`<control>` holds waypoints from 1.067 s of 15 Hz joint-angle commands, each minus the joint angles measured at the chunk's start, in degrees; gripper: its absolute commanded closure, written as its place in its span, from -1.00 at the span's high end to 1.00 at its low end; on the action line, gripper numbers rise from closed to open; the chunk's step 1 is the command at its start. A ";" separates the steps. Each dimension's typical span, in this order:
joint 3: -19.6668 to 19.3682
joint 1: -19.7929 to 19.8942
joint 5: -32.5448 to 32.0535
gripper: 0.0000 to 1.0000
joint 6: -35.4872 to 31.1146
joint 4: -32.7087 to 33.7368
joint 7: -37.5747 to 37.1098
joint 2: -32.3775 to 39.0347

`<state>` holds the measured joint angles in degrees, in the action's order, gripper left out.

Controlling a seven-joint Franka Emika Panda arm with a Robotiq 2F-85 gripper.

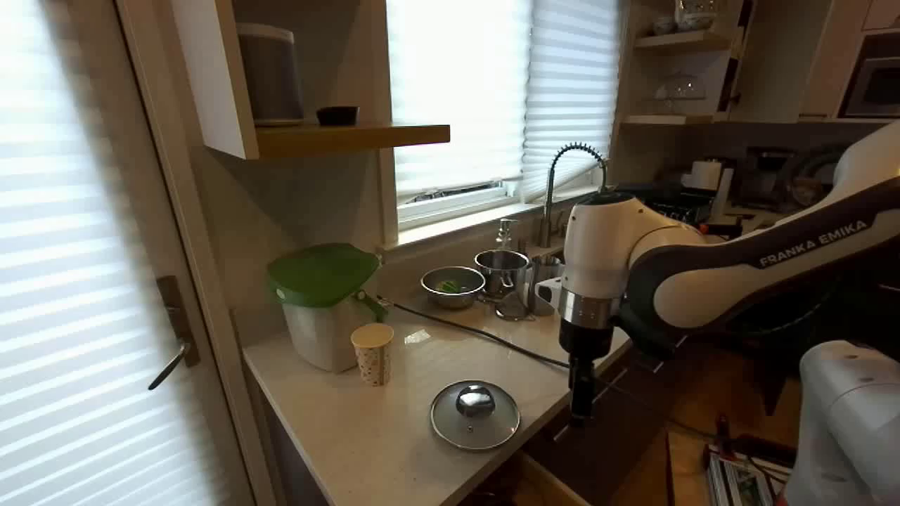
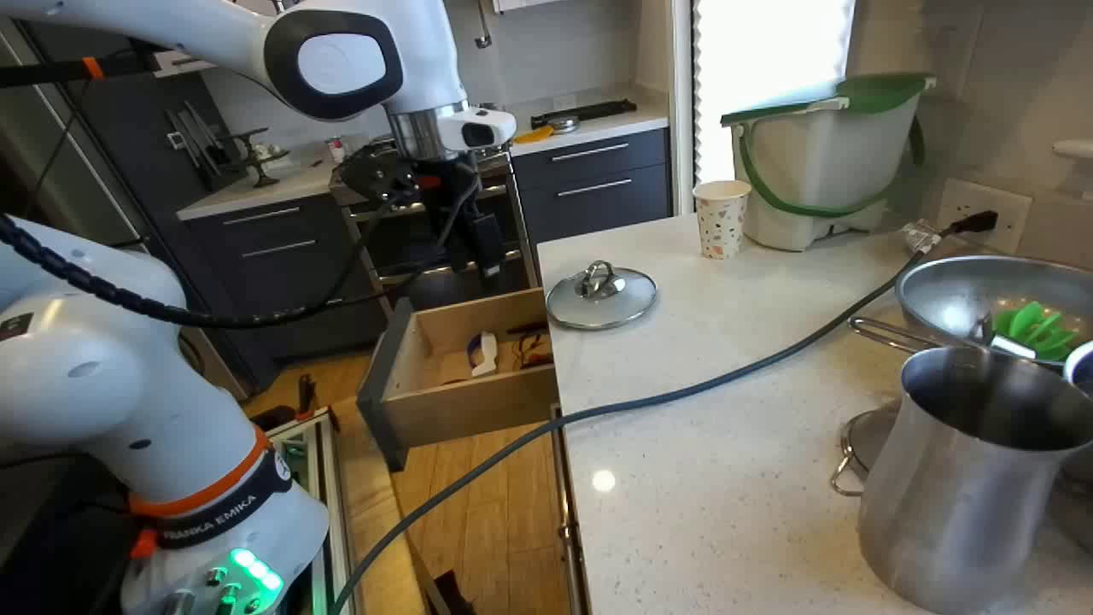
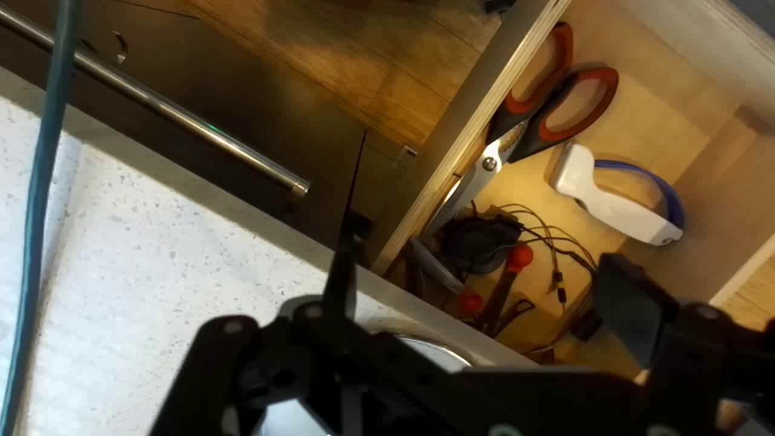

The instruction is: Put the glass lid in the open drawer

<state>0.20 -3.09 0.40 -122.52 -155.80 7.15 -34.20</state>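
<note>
Wrist view shows scissors [image 3: 489,163] inside the open drawer [image 3: 660,115]

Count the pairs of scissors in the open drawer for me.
1: in the wrist view, the scissors lie beside one side wall of the drawer. More may hide behind the gripper.

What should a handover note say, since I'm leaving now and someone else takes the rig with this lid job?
Gripper: open, nothing held.
Glass lid: on the counter, knob up, near the edge beside the open drawer.
Inside the drawer: scissors and a white item with a blue band, among other things.
Done: drawer is open; lid not yet gripped.
Left: grasp the lid, probably by its knob, lower it into the drawer, release. The contents may keep it from lying flat.
</note>
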 commanded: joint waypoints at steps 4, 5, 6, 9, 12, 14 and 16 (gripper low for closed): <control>-0.14 -0.16 -0.10 1.00 0.13 0.08 -0.10 -0.01; -0.14 -0.16 -0.10 1.00 0.13 0.08 -0.10 -0.01; 0.57 1.34 -2.07 1.00 -2.95 1.03 -1.76 2.11; 0.07 2.78 -4.40 1.00 -9.74 4.60 -0.94 7.52; -0.16 3.97 -7.08 1.00 -15.02 9.09 -0.36 14.41; -0.36 4.08 -7.47 1.00 -17.00 11.85 -0.14 18.71; -0.36 3.83 -7.04 1.00 -18.17 14.19 -0.08 22.53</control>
<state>0.10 0.76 -5.70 -138.95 -145.95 6.86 -18.65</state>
